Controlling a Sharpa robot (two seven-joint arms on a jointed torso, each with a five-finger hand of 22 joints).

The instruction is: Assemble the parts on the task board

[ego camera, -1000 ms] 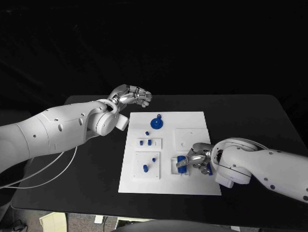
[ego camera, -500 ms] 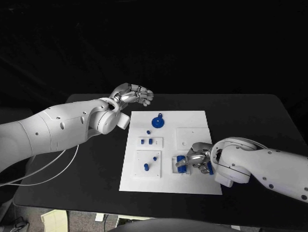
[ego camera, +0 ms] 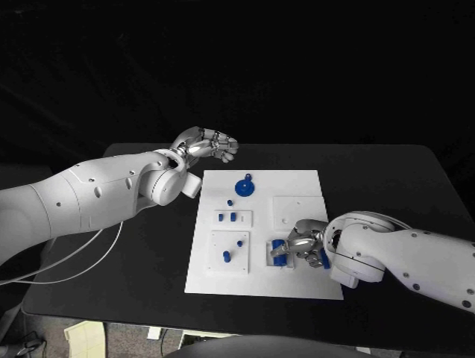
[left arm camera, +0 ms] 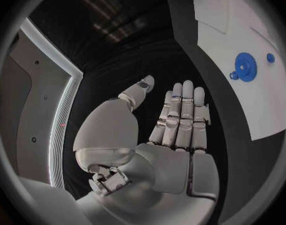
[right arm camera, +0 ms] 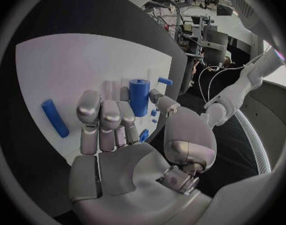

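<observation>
The white task board (ego camera: 297,186) lies mid-table. My right hand (ego camera: 304,249) rests over its near right corner, where thumb and fingers close around a blue cylinder (right arm camera: 139,96) lying on its side in a white tray. A blue rod (right arm camera: 55,117) lies flat on the board beside the fingers. My left hand (ego camera: 206,144) hovers off the board's far left corner; its fingers (left arm camera: 182,116) are straight, with the thumb apart and nothing held. A blue gear (ego camera: 244,186) sits near the board's far end, also seen as the gear (left arm camera: 244,63) in the left wrist view.
Small blue pieces sit in white fixtures at the board's left side: a pair (ego camera: 227,218) and a peg (ego camera: 225,256). A small blue knob (left arm camera: 270,58) lies beside the gear. Black table (ego camera: 388,179) surrounds the board.
</observation>
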